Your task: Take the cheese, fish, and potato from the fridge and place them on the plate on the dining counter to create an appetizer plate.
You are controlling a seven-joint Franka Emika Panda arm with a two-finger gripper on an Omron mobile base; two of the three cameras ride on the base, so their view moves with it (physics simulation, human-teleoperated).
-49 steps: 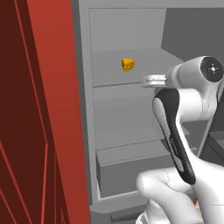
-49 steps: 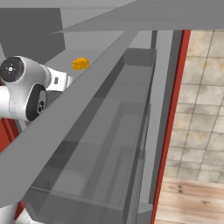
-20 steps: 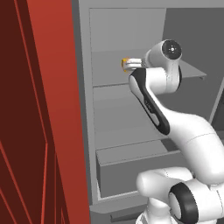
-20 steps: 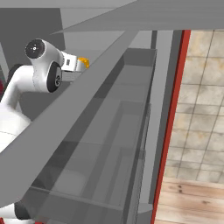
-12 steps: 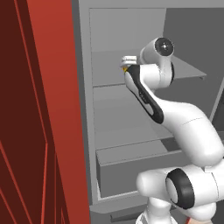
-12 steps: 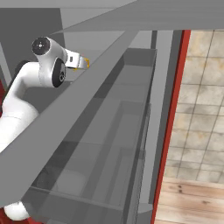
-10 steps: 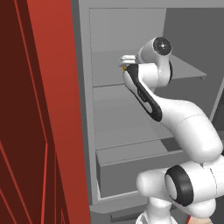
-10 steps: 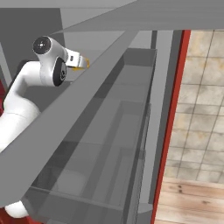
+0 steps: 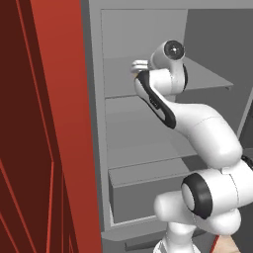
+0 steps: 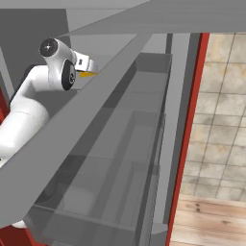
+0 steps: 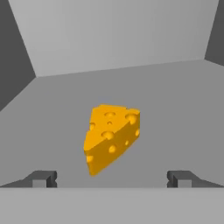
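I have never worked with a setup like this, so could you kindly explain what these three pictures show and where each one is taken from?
This is a rendered kitchen with a white robot arm reaching into an open grey fridge. Two pictures come from cameras on the robot's base, behind the arm to its left and right, so they show the same scene from two sides. The third comes from a camera on the hand, looking along the gripper; the two small dark shapes at its bottom are the fingertips.

An orange-yellow cheese wedge lies on the upper fridge shelf, straight ahead of the gripper. The gripper is open and holds nothing; the cheese sits just beyond the fingertips, about midway between them.
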